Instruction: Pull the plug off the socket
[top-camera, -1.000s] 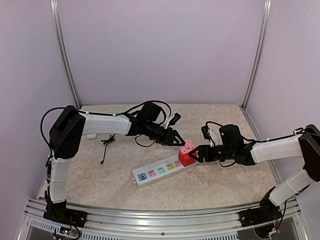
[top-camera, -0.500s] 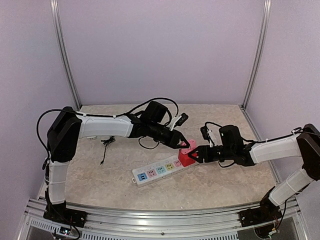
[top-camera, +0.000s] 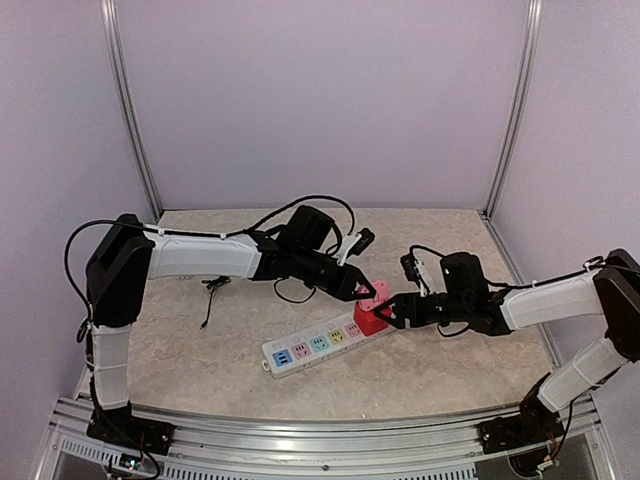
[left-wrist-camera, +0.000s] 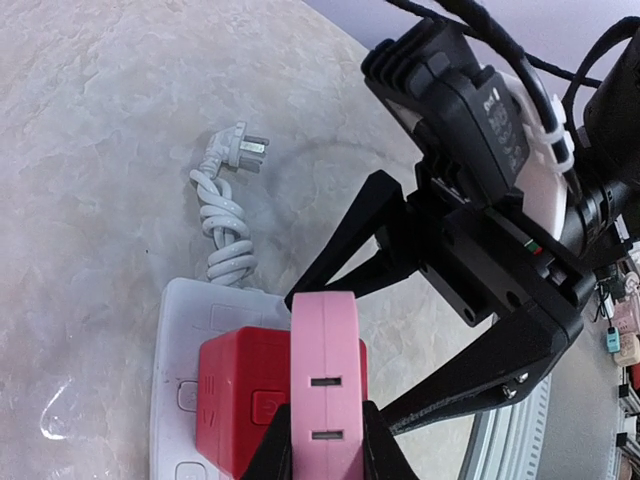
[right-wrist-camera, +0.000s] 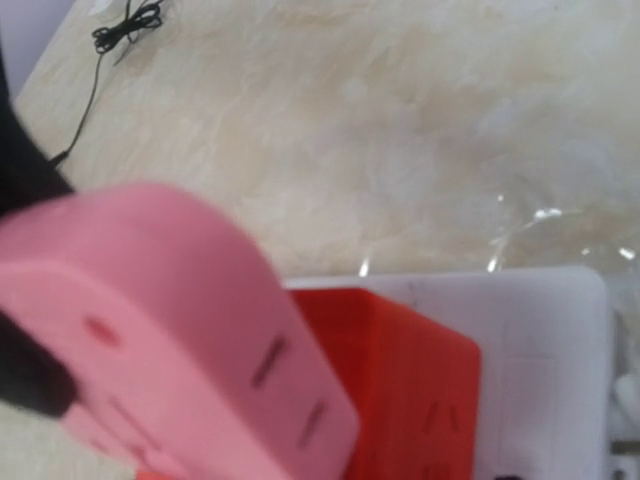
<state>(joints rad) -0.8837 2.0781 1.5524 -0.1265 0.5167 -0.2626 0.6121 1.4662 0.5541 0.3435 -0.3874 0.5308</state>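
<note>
The plug (left-wrist-camera: 325, 375) is pink, smooth and rounded, and our left gripper (left-wrist-camera: 325, 455) is squeezed tight on its two sides. The plug sits on top of a shiny red block (left-wrist-camera: 245, 390), and that block sits on the right end of the socket (top-camera: 310, 346). Our right gripper (top-camera: 391, 312) has its black jaws spread wide, just beside the red block. We cannot tell if they touch it.

The socket is a long white strip with little blue, green, yellow and pink faces in a row. It lies in the middle of the table (top-camera: 440, 375). Its white cord (left-wrist-camera: 225, 235) is twisted into a bundle beside it. A thin black wire (top-camera: 210, 295) lies farther left.

The table looks like pale, cloudy stone. Plain light purple walls (top-camera: 320, 100) stand around it, with grey metal posts (top-camera: 127, 110) in the corners.
</note>
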